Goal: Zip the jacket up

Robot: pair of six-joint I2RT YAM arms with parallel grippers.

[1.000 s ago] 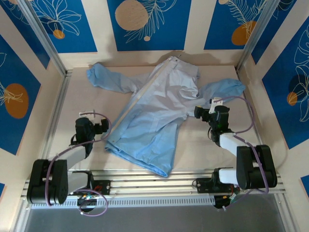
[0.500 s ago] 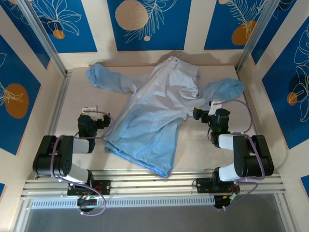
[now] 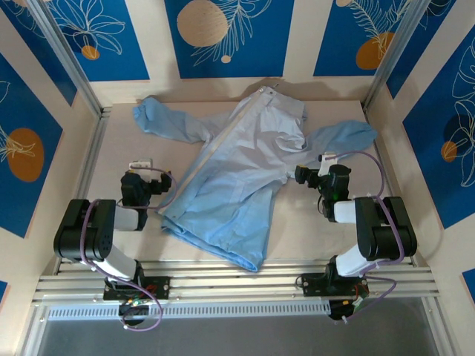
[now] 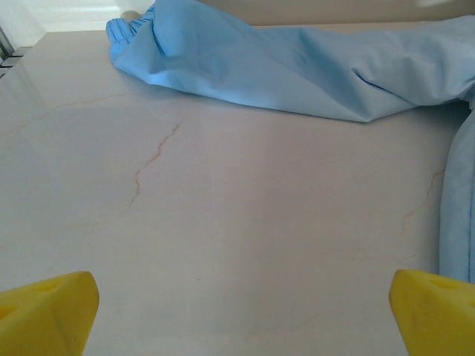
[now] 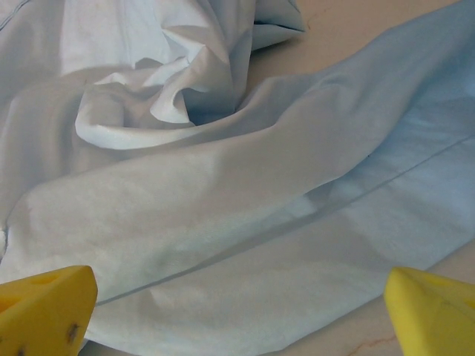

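Both released, left hand [image 4: 237,315] over bare table [image 4: 223,208] beside jacket [image 3: 237,178], right hand [image 5: 237,311] at its edge

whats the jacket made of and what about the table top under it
Jacket: thin, light-blue woven cloth, likely a light synthetic; matte, with soft crumples and sharp folds. Table top: smooth pale beige slab with thin brown veins, marble-look, possibly laminate; faint sheen.

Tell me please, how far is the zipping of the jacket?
Done: the jacket lies spread on the table. In hand: nothing; the left fingers and right fingers stand open, empty, near it. Left: whether its pale zipper line is closed cannot be told.
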